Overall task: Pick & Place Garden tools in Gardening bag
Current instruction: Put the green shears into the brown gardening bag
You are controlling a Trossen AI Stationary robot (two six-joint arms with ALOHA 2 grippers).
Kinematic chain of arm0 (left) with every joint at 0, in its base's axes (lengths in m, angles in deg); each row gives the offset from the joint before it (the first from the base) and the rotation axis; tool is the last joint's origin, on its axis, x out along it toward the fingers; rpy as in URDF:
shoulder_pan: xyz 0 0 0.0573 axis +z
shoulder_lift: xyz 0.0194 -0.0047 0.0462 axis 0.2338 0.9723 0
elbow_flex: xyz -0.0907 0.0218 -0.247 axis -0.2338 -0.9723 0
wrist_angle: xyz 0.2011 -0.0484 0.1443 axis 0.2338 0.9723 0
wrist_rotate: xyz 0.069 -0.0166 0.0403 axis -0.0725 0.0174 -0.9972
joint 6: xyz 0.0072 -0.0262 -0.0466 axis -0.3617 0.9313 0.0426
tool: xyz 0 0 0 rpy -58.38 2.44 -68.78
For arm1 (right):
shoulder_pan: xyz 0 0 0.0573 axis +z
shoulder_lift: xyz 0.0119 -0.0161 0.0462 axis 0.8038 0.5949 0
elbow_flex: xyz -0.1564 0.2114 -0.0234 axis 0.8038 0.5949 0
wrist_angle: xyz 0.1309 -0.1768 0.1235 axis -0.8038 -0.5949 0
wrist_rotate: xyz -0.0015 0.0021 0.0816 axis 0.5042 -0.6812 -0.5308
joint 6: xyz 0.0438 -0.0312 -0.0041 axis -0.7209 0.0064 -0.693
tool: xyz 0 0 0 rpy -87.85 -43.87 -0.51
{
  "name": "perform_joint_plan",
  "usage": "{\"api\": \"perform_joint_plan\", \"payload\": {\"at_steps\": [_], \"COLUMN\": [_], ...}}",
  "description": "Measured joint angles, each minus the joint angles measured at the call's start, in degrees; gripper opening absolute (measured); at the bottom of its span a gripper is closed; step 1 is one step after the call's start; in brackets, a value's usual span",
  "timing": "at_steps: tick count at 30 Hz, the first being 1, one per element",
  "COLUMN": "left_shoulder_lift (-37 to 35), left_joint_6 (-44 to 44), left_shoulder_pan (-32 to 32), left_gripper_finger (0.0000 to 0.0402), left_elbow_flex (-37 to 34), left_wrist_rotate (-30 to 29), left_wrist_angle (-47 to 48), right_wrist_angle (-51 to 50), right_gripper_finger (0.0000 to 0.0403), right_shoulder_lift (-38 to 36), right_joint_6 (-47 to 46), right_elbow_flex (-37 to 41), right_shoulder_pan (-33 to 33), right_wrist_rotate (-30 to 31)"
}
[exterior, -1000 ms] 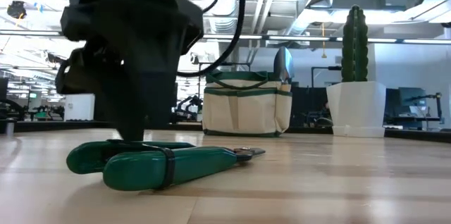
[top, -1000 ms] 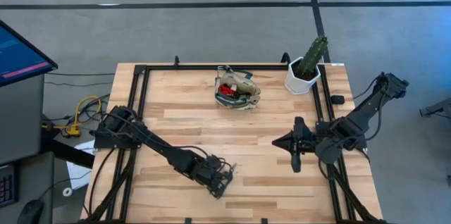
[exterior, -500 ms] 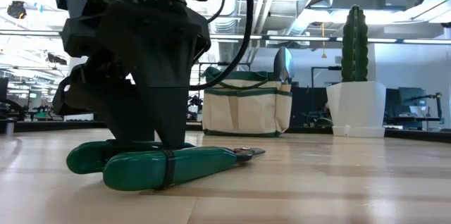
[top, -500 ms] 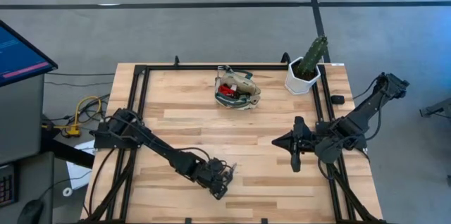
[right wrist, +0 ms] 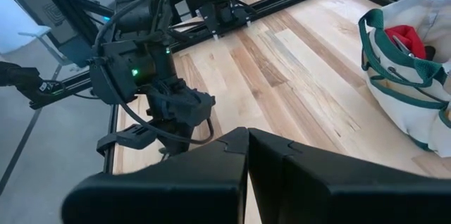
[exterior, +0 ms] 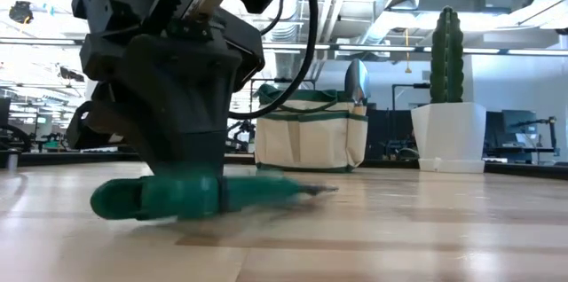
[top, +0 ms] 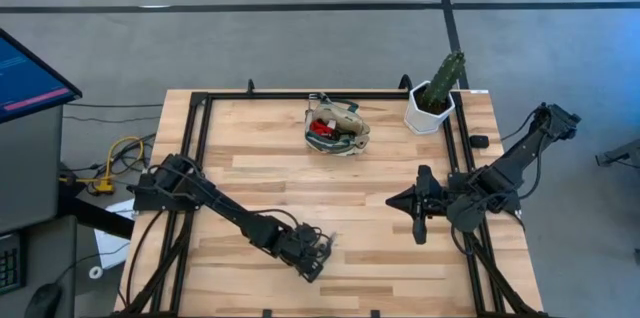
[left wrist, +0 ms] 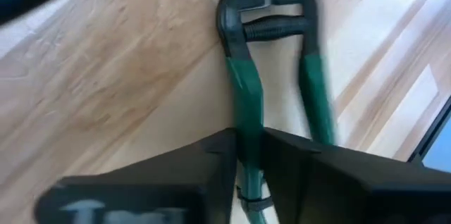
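Our left tool is down on the counter near its front edge, its fingers clenched on one green handle of the pruning shears. Our right tool waits pressed shut at the right side. The gardening bag sits at the back, well apart.

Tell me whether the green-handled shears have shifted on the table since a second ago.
Yes. In the low view the shears, pinched by the left gripper, have turned; their blade tip stays below the gardening bag.
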Motion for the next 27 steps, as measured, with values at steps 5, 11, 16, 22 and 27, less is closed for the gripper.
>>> {"api": "perform_joint_plan", "payload": {"at_steps": [5,11,16,22,27], "left_shoulder_lift": [0.1,-0.1,-0.9,-1.2,-1.5], "left_joint_6": [-0.5,-3.5,-5.7,-7.0,-7.5], "left_shoulder_pan": [0.0,0.1,0.6,0.9,0.9], "left_gripper_finger": [0.0012,0.001,0.0008,0.0008,0.0007], "left_elbow_flex": [0.0,0.0,-0.1,-0.2,-0.1], "left_wrist_rotate": [-0.3,-1.8,-2.5,-5.1,-6.8], "left_wrist_angle": [0.1,0.2,1.2,3.2,3.9], "right_wrist_angle": [0.0,0.0,0.0,0.1,0.1], "right_gripper_finger": [0.0,0.0,0.0,0.0,0.0], "right_shoulder_lift": [0.0,0.0,0.0,0.0,0.0], "right_joint_6": [0.7,0.9,0.9,1.1,1.1], "right_elbow_flex": [0.0,0.0,0.0,0.0,0.0], "right_shoulder_pan": [0.0,0.0,0.0,0.0,0.0], "right_wrist_rotate": [0.0,0.3,0.3,0.3,0.3]}}
